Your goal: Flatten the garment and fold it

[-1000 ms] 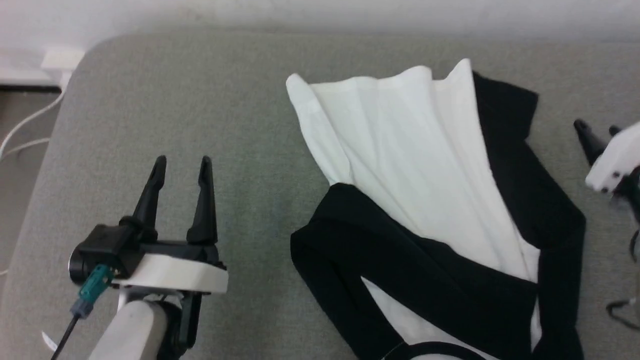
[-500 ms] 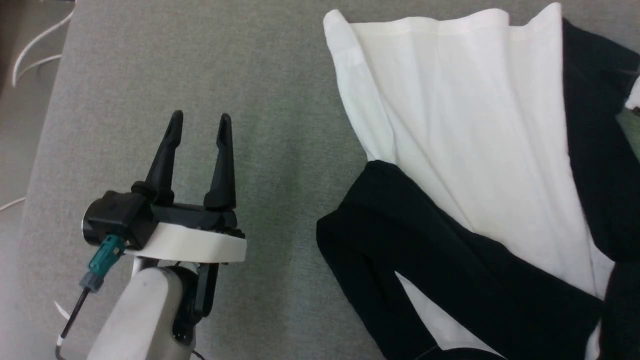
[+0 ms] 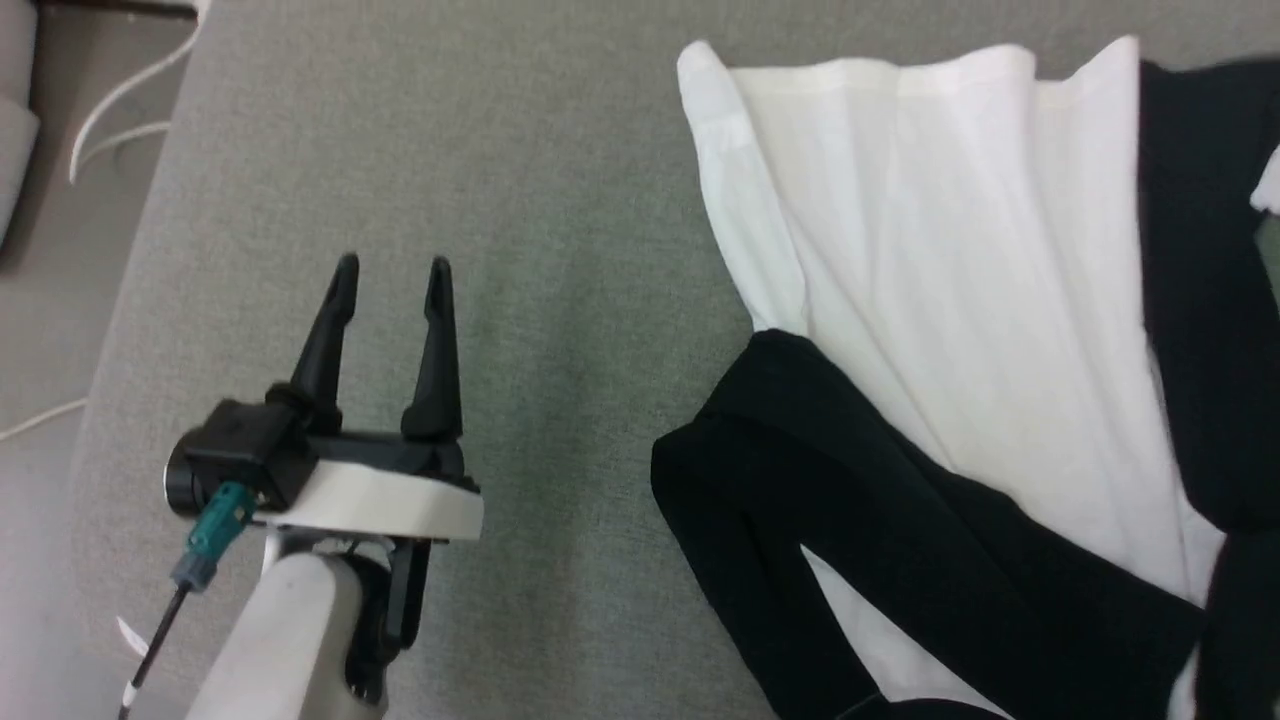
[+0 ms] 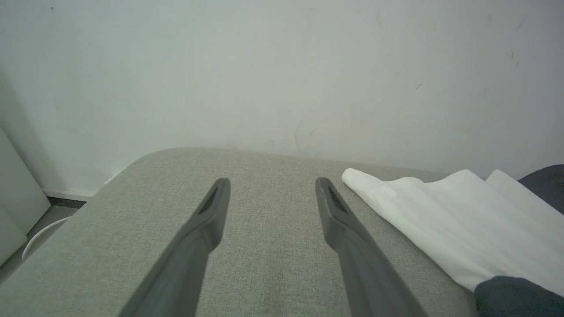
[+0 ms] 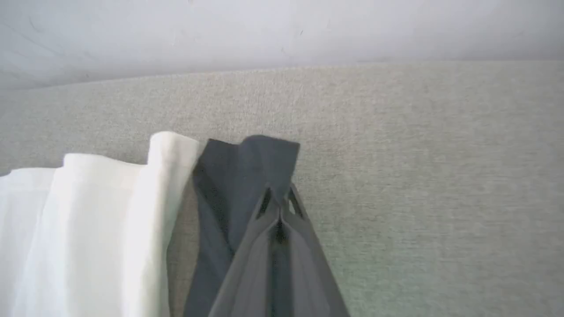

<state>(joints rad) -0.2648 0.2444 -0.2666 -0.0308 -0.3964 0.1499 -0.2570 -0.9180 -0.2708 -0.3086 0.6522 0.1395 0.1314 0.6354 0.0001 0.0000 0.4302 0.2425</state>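
The garment [image 3: 950,300] sleeve pinched in the right gripper [image 5: 280,206] fingers is best drawn away from its white body, the left gripper [image 3: 392,265] fingers being spread wide.

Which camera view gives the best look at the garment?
The head view: it shows most of the garment, white body and black sleeves, on the grey surface. The left wrist view catches a white edge at its right; the right wrist view, white folds and one black sleeve end.
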